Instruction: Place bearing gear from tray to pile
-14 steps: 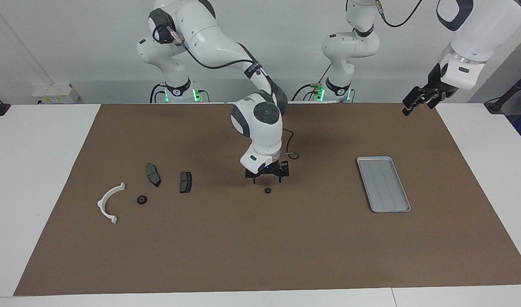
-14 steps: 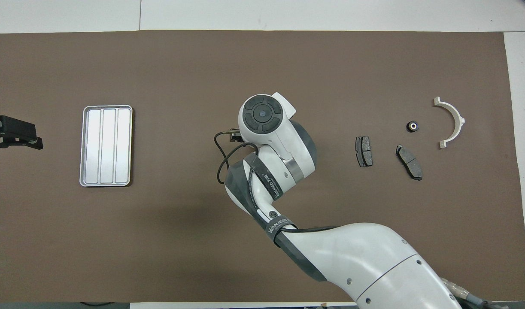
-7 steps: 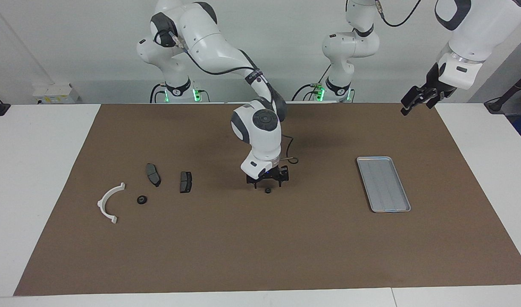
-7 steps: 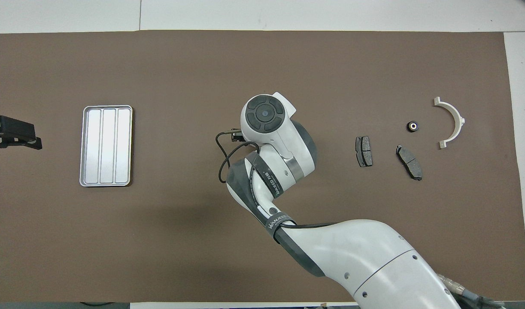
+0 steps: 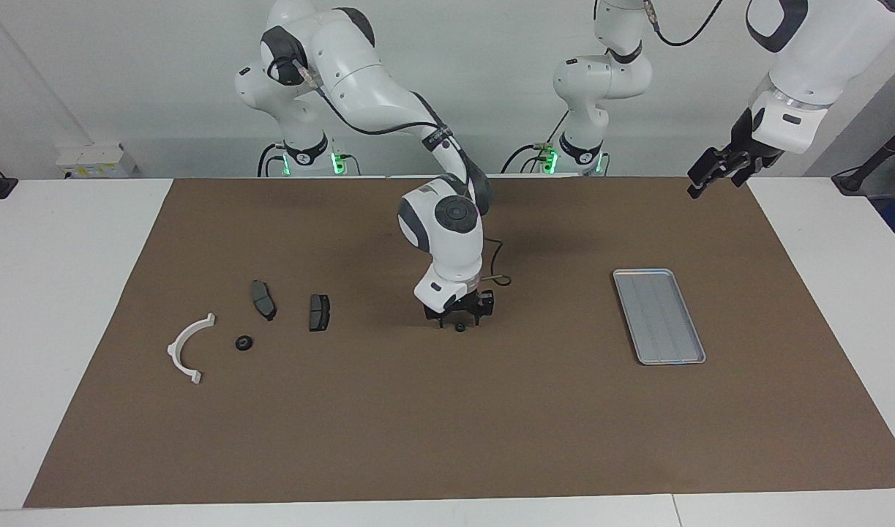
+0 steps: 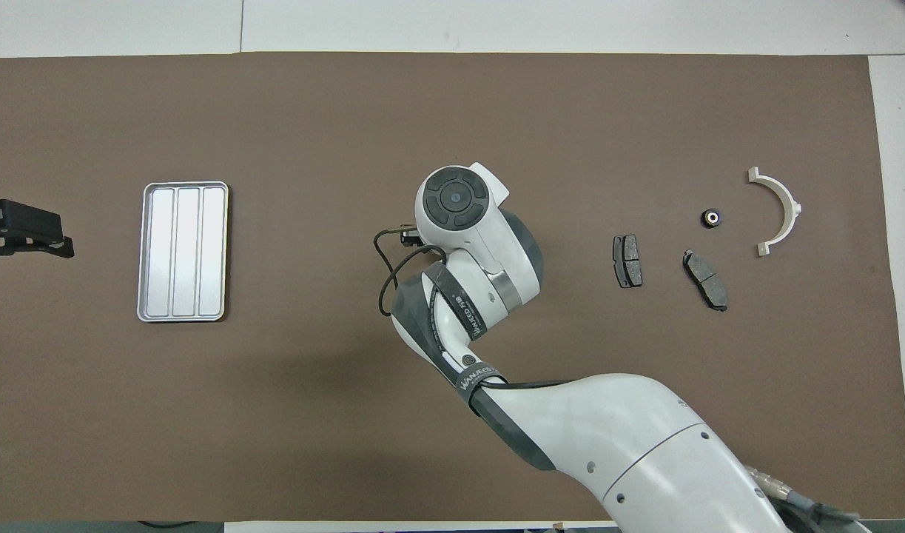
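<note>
A small black bearing gear (image 5: 459,328) lies on the brown mat mid-table, between the tray and the pile. My right gripper (image 5: 457,323) is down at it, open, with a finger on each side. In the overhead view my right wrist (image 6: 456,198) hides both. The silver tray (image 5: 641,273) lies empty toward the left arm's end and shows in the overhead view (image 6: 183,184). The pile lies toward the right arm's end: a white bracket (image 5: 175,346), two brake pads (image 5: 263,299) (image 5: 319,312) and a second bearing gear (image 5: 243,342). My left gripper (image 5: 713,173) waits raised over the mat's short edge.
The brown mat (image 5: 447,439) covers most of the white table. In the overhead view the pile shows as the bracket (image 6: 789,204), the second gear (image 6: 711,218) and the pads (image 6: 627,260) (image 6: 706,279). My left gripper (image 6: 24,233) is at the edge of that view.
My right gripper has come down from just above the mid-table bearing gear until its fingers stand at both sides of it. The left gripper has stayed still.
</note>
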Motion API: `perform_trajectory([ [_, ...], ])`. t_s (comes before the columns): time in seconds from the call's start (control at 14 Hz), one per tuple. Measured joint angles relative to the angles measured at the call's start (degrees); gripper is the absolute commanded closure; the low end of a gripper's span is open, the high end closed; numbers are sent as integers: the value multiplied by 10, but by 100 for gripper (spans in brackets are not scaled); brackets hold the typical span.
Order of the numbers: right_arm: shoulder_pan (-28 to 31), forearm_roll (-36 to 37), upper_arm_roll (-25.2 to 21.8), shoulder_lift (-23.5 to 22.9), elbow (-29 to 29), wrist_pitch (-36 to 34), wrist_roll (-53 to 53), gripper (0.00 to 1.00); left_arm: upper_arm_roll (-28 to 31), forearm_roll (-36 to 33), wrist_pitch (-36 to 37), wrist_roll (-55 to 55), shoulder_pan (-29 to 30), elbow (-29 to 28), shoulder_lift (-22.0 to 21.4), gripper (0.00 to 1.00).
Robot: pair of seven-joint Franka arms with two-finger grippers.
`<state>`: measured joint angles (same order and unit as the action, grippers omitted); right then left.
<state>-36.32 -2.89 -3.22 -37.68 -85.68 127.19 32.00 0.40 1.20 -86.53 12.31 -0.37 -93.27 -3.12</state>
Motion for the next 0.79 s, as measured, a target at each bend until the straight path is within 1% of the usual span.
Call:
perform_trajectory([
  [0.14, 0, 0, 0, -1, 0, 0, 0, 46, 0, 0, 0, 0, 0, 0, 0, 0],
  [0.21, 0, 0, 0, -1, 0, 0, 0, 49, 0, 0, 0, 0, 0, 0, 0, 0],
  [0.43, 0, 0, 0, -2, 0, 0, 0, 65, 0, 0, 0, 0, 0, 0, 0, 0],
  [0.57, 0, 0, -1, -1, 0, 0, 0, 80, 0, 0, 0, 0, 0, 0, 0, 0],
  [0.64, 0, 0, -2, -1, 0, 0, -1, 90, 0, 0, 0, 0, 0, 0, 0, 0],
  [0.72, 0, 0, -2, 0, 0, 0, -1, 97, 0, 0, 0, 0, 0, 0, 0, 0],
  [0.79, 0, 0, -2, 0, 0, 0, -1, 100, 0, 0, 0, 0, 0, 0, 0, 0],
])
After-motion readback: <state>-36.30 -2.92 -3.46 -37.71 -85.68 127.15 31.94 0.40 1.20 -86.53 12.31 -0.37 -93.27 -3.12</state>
